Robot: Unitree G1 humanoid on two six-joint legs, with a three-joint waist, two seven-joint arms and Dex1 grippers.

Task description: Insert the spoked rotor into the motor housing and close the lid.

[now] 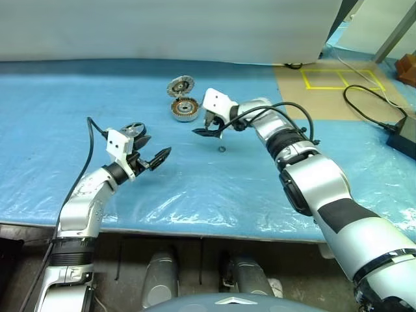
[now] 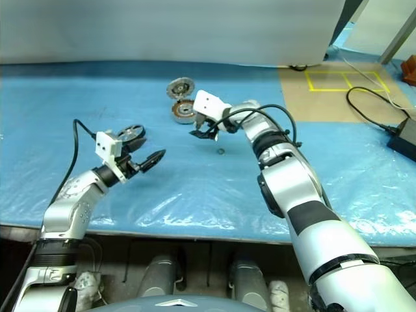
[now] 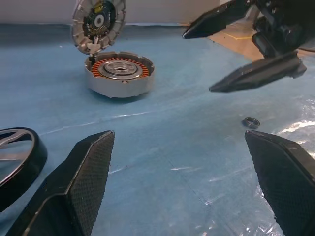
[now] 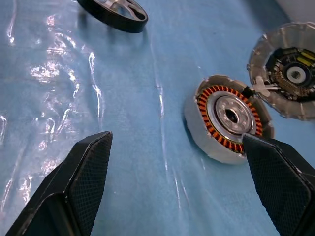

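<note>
Black fingers spread wide on both my hands, nothing held in either.

My left hand (image 1: 151, 158) hovers low over the blue-covered bench (image 1: 52, 97), just beside the spoked rotor (image 1: 134, 129), which lies flat behind it; I judge it is placed there to pick the rotor up first. My right hand (image 1: 207, 130) hangs near the motor housing (image 1: 184, 108), pointing down toward it, likely ready to steady it or tend the lid (image 1: 181, 86). That lid stands swung open at the housing's far edge, touching it, so the copper windings lie exposed for the rotor. I count one rotor, one housing, one lid, and one small ring (image 1: 221, 149) lying loose just beside my right hand.
</note>
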